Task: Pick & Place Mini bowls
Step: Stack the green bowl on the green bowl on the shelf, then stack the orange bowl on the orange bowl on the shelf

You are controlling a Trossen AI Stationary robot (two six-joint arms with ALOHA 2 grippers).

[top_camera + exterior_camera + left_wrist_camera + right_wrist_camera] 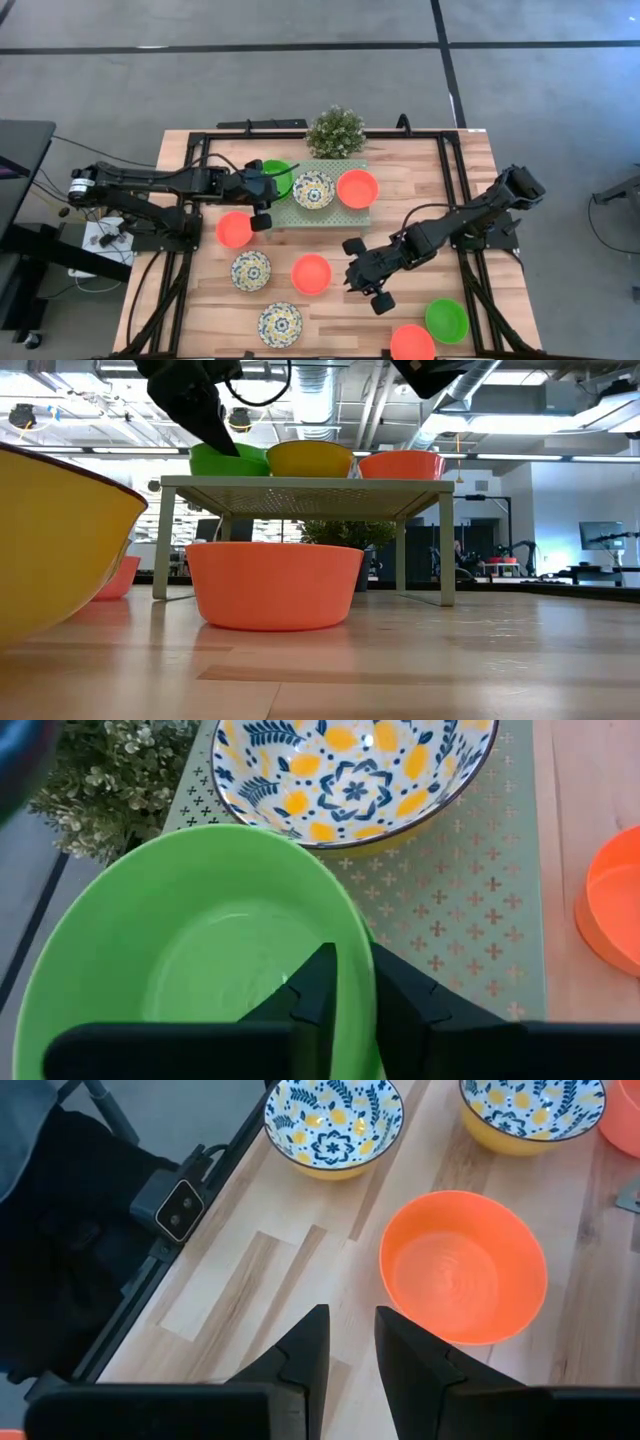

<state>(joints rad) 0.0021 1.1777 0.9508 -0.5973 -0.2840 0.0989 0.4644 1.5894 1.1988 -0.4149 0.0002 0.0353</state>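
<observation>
Three mini bowls sit on the pale green platform (322,212): a green one (277,178), a blue-yellow patterned one (313,190) and an orange one (357,188). My left gripper (355,995) is nearly closed at the green bowl's near rim (352,935), one finger inside the bowl and one outside. The green bowl (190,960) rests on its base on the platform. My right gripper (352,1345) hangs open over bare wood beside an orange bowl (463,1270). More bowls stand on the table: orange (234,229), patterned (250,270), patterned (280,324), green (446,320), orange (412,343).
A small bushy plant (335,131) stands behind the platform. A black frame (190,150) runs around the table's edges. In the low view an orange bowl (275,585) sits in front of the platform (305,485), and a yellow bowl wall (50,550) fills the left.
</observation>
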